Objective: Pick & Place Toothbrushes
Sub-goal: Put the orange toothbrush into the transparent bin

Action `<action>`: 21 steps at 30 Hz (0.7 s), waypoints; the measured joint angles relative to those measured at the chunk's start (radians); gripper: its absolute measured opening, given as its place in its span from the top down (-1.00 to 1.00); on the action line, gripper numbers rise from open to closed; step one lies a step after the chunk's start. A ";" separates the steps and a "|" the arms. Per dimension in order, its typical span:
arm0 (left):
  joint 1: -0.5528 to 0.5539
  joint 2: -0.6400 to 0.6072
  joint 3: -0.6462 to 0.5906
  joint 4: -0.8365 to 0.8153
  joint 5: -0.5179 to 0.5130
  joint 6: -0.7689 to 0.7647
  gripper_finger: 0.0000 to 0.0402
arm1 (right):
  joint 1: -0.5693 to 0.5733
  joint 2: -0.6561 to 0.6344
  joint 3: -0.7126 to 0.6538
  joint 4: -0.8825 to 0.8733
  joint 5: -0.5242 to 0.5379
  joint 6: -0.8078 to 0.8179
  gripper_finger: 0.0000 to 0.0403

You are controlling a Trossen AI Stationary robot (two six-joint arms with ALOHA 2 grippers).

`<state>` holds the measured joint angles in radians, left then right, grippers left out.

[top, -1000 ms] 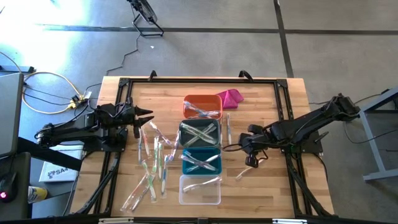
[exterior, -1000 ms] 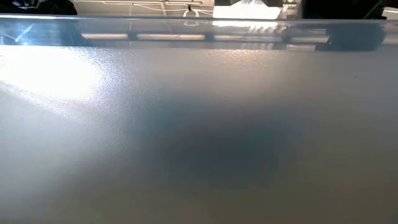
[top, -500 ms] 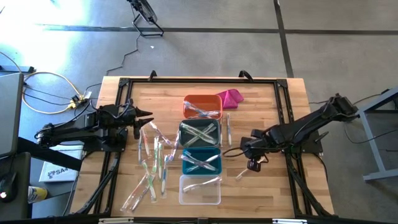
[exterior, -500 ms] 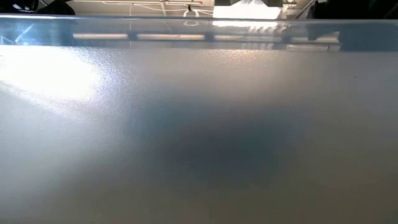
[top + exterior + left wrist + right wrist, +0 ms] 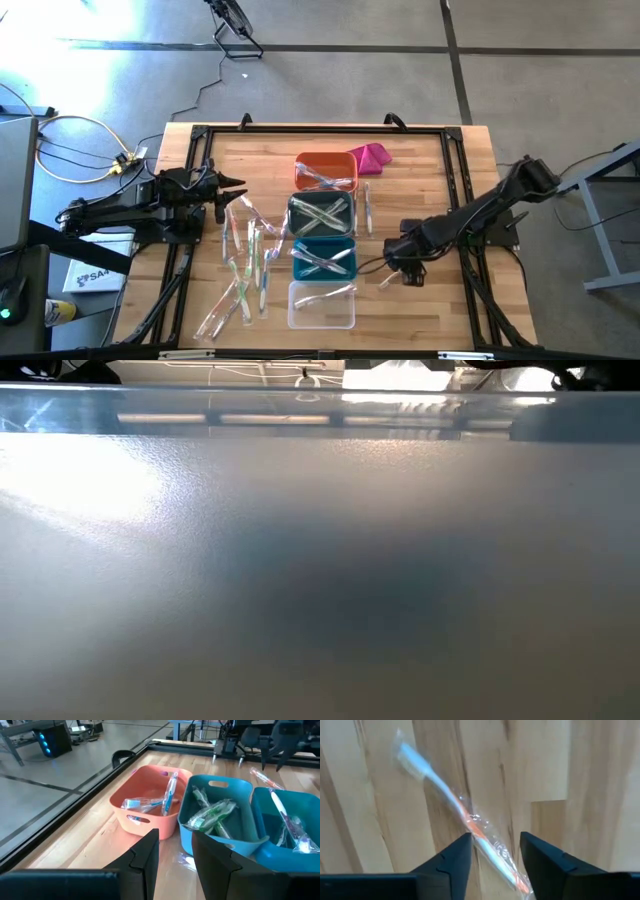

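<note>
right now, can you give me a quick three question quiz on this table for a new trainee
1. True or false: the right hand has its fingers open over a wrapped toothbrush lying on the wood.
2. Which bin in the row sits nearest the pink cloth?
A. clear bin
B. orange bin
C. teal bin
3. Fill in: the loose toothbrushes lie on the side of the bins nearer the ____ hand.

Key
1. True.
2. B, the orange bin.
3. Left; the left hand waits beside that pile.
</note>
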<state>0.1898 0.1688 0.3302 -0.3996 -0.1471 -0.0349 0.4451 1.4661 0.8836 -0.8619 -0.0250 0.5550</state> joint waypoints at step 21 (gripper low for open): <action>0.000 0.000 0.000 0.000 0.000 0.001 0.44 | 0.029 0.208 0.000 -0.032 -0.004 -0.010 0.08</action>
<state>0.1898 0.1688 0.3302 -0.3999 -0.1471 -0.0341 0.4744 1.6738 0.8841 -0.8944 -0.0288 0.5453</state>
